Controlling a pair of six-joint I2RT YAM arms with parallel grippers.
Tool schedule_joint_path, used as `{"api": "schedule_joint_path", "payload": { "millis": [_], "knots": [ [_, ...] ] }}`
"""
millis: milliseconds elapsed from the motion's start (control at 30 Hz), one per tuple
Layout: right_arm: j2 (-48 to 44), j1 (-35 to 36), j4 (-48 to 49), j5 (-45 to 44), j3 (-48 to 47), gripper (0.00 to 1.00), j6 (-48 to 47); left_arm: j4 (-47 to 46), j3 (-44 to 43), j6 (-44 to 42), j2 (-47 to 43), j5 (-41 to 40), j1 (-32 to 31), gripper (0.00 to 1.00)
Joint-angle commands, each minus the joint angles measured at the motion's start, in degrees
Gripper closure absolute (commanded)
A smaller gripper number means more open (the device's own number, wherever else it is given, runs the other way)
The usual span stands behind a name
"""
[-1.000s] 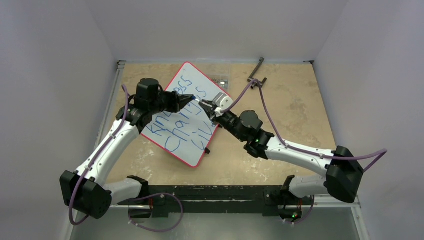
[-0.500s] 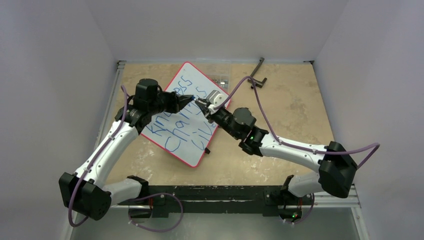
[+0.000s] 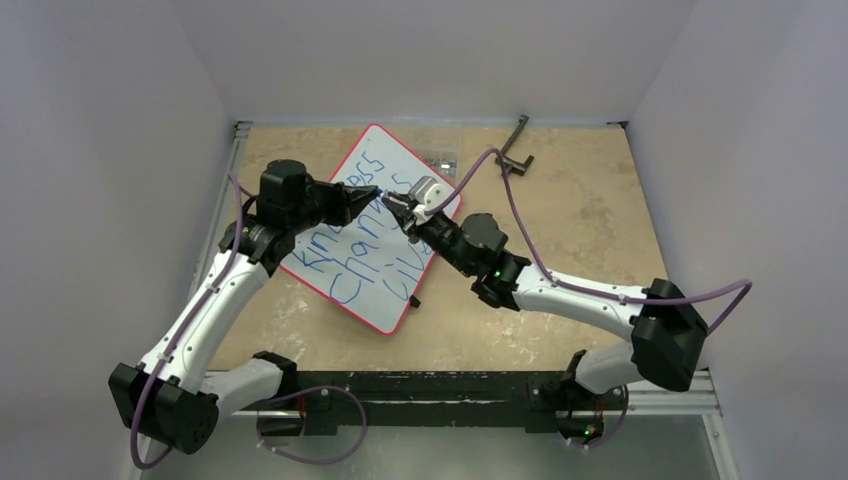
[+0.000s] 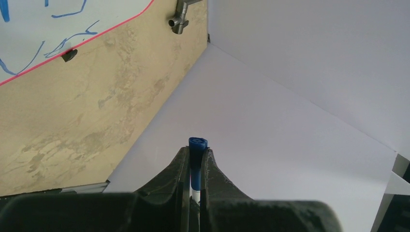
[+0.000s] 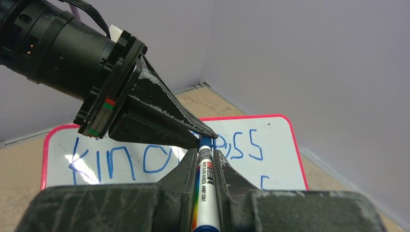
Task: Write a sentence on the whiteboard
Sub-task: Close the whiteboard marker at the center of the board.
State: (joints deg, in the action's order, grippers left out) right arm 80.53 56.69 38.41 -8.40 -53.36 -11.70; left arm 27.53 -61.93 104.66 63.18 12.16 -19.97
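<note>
Blue plastic is what my left gripper [image 4: 197,151] has its jaws pressed together on: a short blue piece that I take to be the cap [image 4: 197,144], its end poking just past the fingertips. My right gripper [image 5: 205,153] has its jaws clamped on the barrel of the marker [image 5: 205,193], label side up. The marker's blue end runs straight up to the left fingertips and appears to touch them. Whether cap and marker are fully seated together I cannot tell, since the left fingers hide the joint. Both grippers meet in the air above the whiteboard [image 5: 283,150], which lies flat and skewed on the tan table [image 3: 560,220], its red rim showing most of the way round. The sentence [image 3: 362,250] slants across it in blue lines, with "Kin" and "ss" plain in the right wrist view and the rest partly behind my arms. Judging by the filled board, the writing looks done and the step in hand is closing the marker. The next move calls for keeping the two pieces on one axis and pushing them together firmly, without letting the barrel slip in my right grip. After that, the marker wants setting down off the board so that nothing smears the fresh letters.
</note>
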Motion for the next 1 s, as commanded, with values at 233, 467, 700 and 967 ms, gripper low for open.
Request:
{"api": "schedule_joint_path", "payload": {
  "millis": [233, 467, 700, 967],
  "knots": [
    [3.88, 0.00, 7.70, 2.41, -2.69, 1.00, 9.98, -14.84, -2.58, -7.10, -3.86, 2.40, -3.53, 1.00],
    [6.29, 0.00, 15.05, 0.85, -2.71, 1.00, 17.96, -19.02, -2.26, -9.31, -5.28, -1.34, -7.11, 1.00],
    [10.81, 0.00, 20.82, -4.28, -4.40, 1.00, 26.20, -26.46, -0.88, -9.65, -4.70, -2.88, -10.52, 1.00],
    [15.07, -0.01, 25.08, -6.33, -7.05, 1.00, 35.76, -31.01, 0.08, -11.43, -5.43, -2.88, -11.79, 1.00]
  ]
}}
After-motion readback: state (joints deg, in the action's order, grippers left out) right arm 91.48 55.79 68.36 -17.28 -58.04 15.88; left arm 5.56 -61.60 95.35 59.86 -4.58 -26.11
